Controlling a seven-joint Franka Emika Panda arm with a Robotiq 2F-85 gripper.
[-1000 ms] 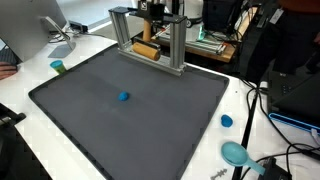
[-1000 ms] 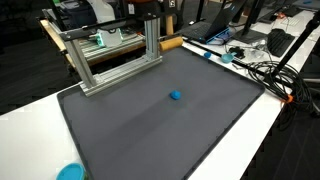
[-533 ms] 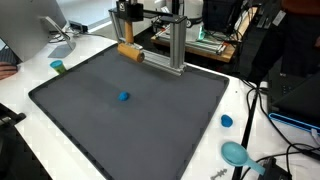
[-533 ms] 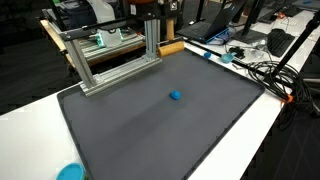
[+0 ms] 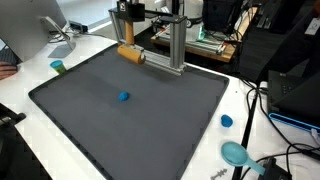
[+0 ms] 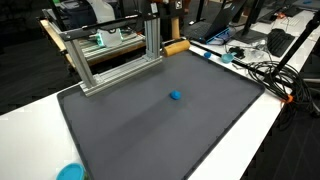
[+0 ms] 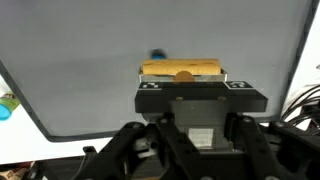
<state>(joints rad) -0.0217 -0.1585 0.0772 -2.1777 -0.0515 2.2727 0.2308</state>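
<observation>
**Item: hand and load.** The hand (image 7: 184, 80) is clenched on the handle of a wooden roller (image 7: 182, 69), which lies crosswise right at its front. The finger pads themselves are hidden behind the hand's body.

**Location.** The roller is over the middle of the dark mat (image 5: 150, 125), clear of the aluminium frame (image 5: 176, 48) and its posts. In both exterior views it is held high above the mat.

**Nearby.**
- Blue ball (image 5: 124, 97), alone on the middle of the mat, well below the roller.
- Green cup (image 5: 58, 67), blue lid (image 5: 227, 121) and teal scoop (image 5: 236, 153), all on the white table (image 5: 30, 85) outside the mat.
- Cables (image 6: 262, 68) along one table edge.

**Hazards, as judged.**
- Frame strike: the roller ends stick out past the hand, so a sideways move into a post could knock the roller askew or out of the grip.
- Slip: the roller is held only by its handle, so a bump could turn it.
- If dropped, it could tumble toward the ball and send it off.

**View notes.**
- The wrist view alone shows the roller centred at the hand, with the ball peeking just past its far edge. That closeness is only sideways, since the exterior views show a wide gap in height between them.
- Only the exterior views show the frame — absent from the wrist view.
</observation>
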